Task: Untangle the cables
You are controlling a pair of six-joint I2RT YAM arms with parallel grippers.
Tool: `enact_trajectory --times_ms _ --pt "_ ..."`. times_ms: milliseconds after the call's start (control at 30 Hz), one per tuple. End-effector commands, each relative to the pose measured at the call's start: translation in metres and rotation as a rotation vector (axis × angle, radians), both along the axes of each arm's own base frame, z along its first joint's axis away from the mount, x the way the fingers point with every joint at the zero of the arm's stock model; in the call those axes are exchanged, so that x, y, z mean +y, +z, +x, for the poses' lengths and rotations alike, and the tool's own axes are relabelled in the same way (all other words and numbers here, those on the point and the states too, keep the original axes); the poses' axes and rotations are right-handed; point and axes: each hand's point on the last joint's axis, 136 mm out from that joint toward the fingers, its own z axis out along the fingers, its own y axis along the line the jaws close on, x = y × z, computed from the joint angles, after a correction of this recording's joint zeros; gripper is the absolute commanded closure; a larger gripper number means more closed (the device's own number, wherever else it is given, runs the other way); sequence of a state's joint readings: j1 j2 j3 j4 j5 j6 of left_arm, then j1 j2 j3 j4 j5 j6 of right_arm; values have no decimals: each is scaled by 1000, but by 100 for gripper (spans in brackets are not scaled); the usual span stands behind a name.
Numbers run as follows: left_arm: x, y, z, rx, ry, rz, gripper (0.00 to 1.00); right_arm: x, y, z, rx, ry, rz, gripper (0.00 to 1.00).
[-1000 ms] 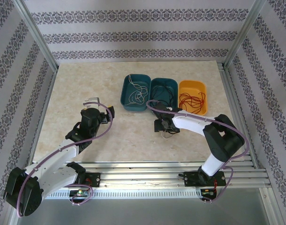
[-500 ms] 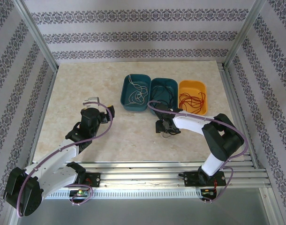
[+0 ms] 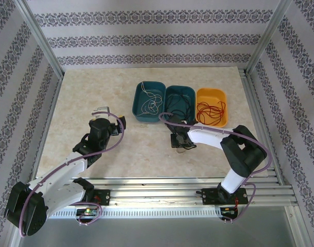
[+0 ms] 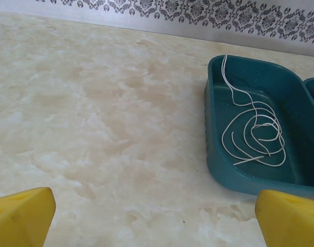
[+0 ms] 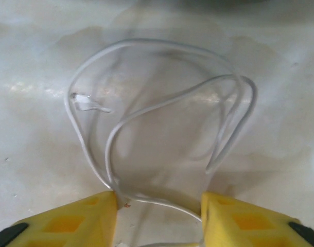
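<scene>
The left gripper (image 3: 110,116) hovers over bare marbled tabletop (image 3: 85,98), its yellow fingers spread fully apart and nothing between them. Ahead to its right, a teal plastic tray (image 4: 211,128) with rounded corners holds thin white cables (image 3: 149,103) in loose curls. The next tray (image 3: 170,92), a darker teal, holds black cables (image 3: 180,104). Just in front of it the right gripper (image 5: 159,216) sits low on the table, jaws apart, straddling a loose white cable (image 5: 141,40) whose glossy loops fan out ahead and brush both inner finger edges, unpinched. The jaws stand narrower than a second ago. The orange tray (image 3: 221,95) holds tangled red cables (image 3: 209,109).
</scene>
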State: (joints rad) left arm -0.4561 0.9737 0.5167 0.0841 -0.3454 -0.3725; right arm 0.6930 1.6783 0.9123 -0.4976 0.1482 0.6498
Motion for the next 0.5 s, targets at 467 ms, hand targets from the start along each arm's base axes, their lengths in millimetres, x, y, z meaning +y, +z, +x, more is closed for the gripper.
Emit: enact_trajectory --times_ms 467 --pt "6 19 4 -45 34 -17 1 51 39 -32 40 186 39 97"
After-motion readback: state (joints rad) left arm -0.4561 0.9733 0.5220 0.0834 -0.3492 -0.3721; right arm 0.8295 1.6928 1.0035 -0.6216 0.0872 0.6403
